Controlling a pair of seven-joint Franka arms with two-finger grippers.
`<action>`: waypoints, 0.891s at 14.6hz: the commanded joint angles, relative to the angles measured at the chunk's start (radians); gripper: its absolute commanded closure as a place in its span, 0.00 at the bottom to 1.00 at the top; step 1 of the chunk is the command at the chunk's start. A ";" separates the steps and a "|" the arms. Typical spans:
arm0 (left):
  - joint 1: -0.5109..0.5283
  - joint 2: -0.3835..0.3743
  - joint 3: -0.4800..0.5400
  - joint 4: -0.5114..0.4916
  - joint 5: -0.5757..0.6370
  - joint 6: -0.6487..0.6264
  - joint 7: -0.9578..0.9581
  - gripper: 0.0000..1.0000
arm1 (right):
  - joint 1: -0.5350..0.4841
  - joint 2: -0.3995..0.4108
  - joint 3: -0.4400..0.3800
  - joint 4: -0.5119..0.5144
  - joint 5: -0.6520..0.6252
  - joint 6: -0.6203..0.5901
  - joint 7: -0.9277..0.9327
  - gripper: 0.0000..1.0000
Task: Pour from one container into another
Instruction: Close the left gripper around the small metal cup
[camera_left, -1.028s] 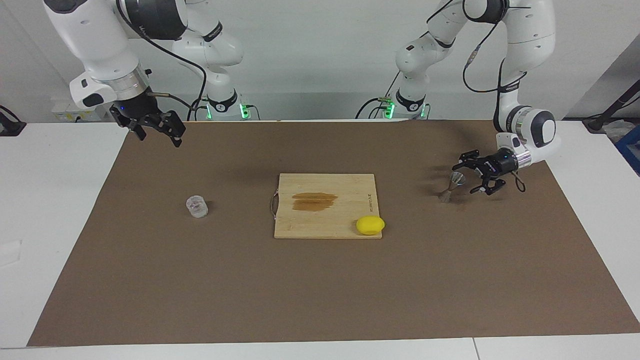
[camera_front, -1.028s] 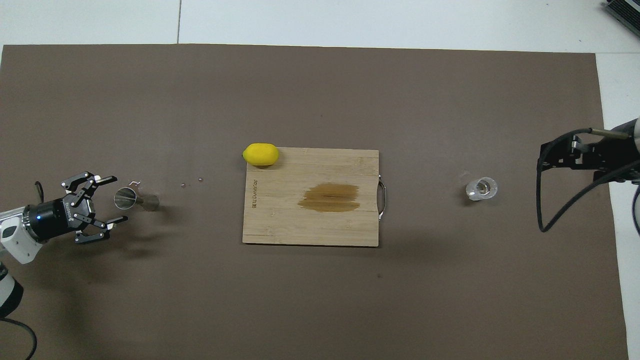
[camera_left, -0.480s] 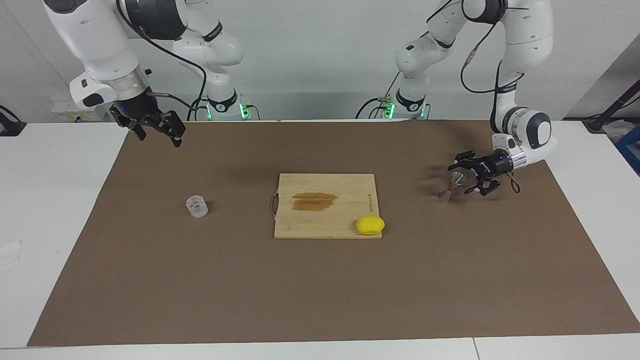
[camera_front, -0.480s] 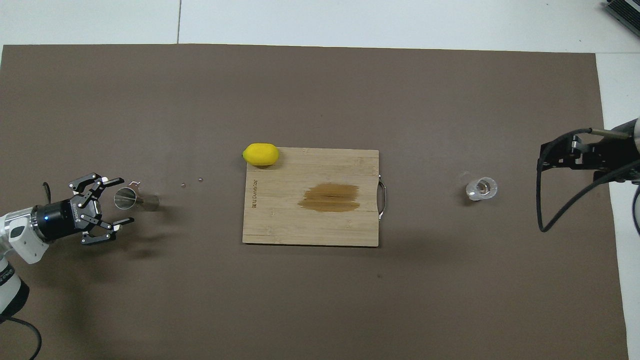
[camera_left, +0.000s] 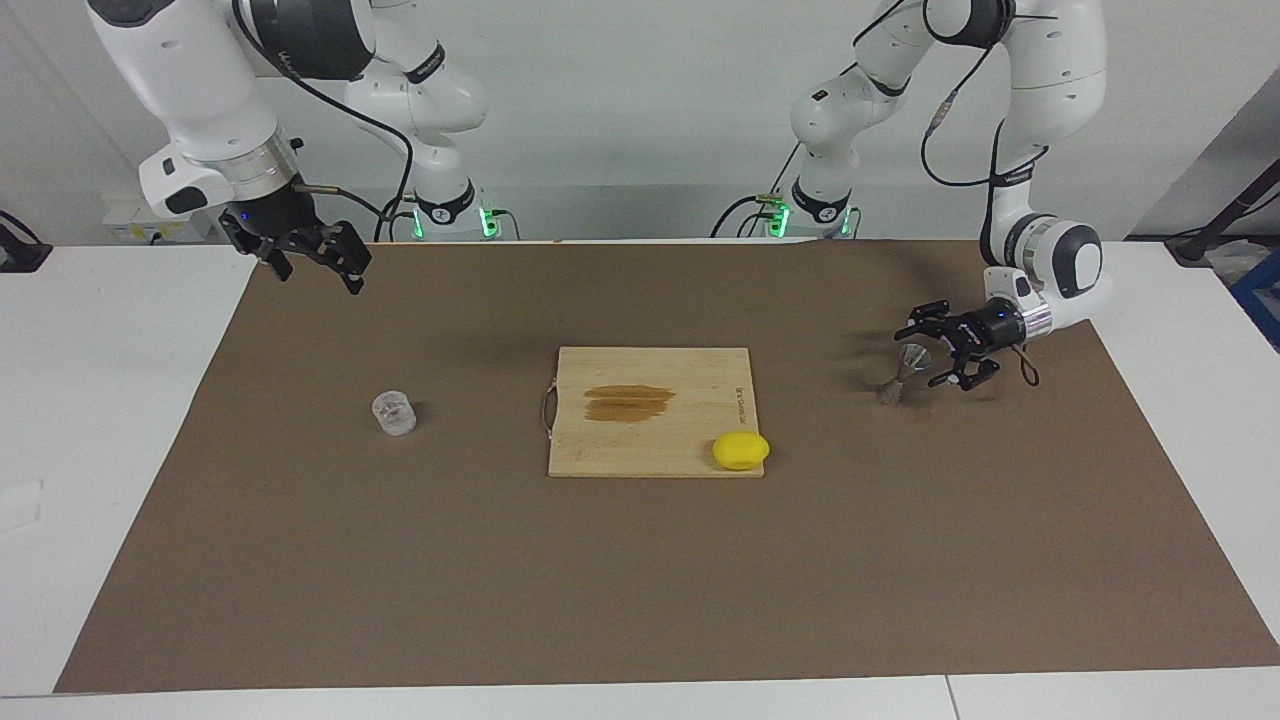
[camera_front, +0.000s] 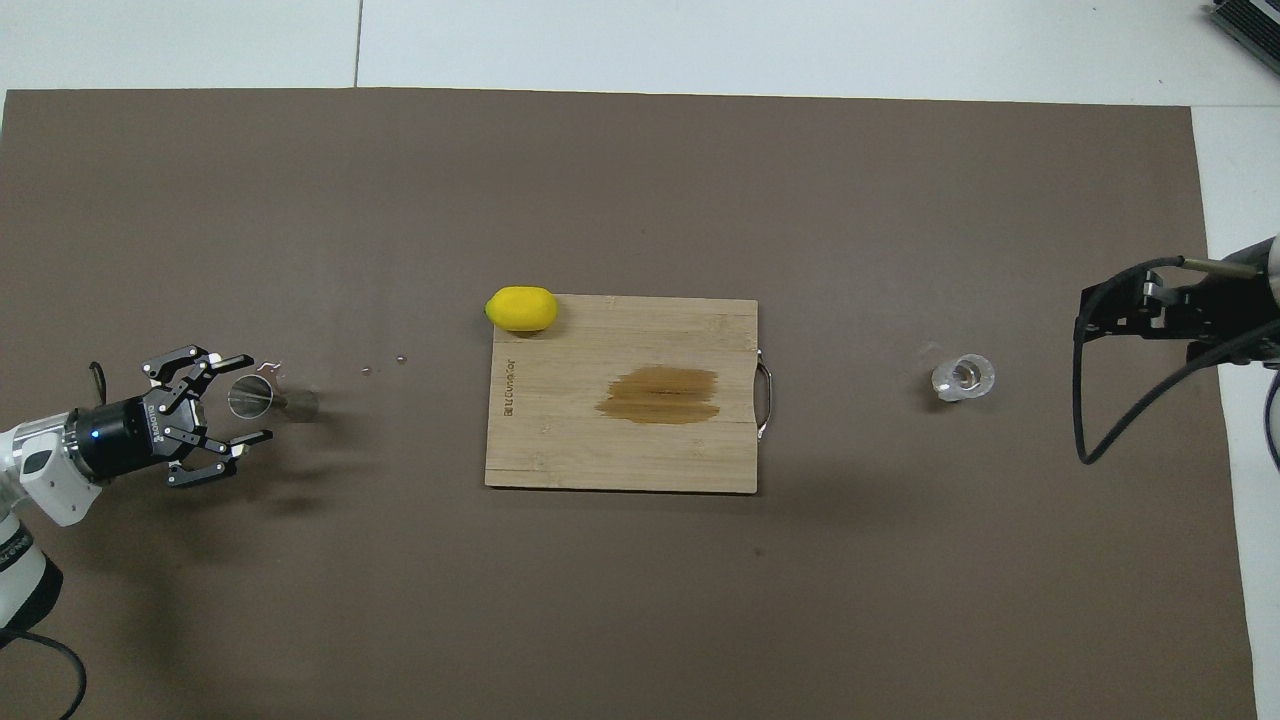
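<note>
The small silver hourglass-shaped metal jigger (camera_left: 901, 374) looks like two cones joined at a thin waist, and it stands upright on the brown mat (camera_left: 640, 560) at the left arm's end of the worktop. The left pincer (camera_left: 938, 355) sits low beside it, fingers spread apart around the top cone, not gripping it as far as I can see. The small clear short glass cup (camera_left: 394, 412) stands at the right arm's end. The right pincer (camera_left: 318, 262) waits up in the air over the mat's end, open and empty. A yellow lemon (camera_left: 741, 450) rests at the corner of the bamboo cutting board (camera_left: 650, 412).
</note>
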 joint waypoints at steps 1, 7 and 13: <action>-0.020 -0.010 0.011 -0.017 -0.023 -0.008 0.023 0.26 | -0.016 -0.020 0.008 -0.022 0.021 0.001 -0.024 0.00; -0.029 -0.009 0.011 -0.013 -0.038 -0.010 0.022 0.65 | -0.016 -0.020 0.008 -0.022 0.021 0.001 -0.024 0.00; -0.121 -0.009 0.005 0.000 -0.122 -0.045 0.009 0.65 | -0.016 -0.020 0.008 -0.022 0.021 0.001 -0.024 0.00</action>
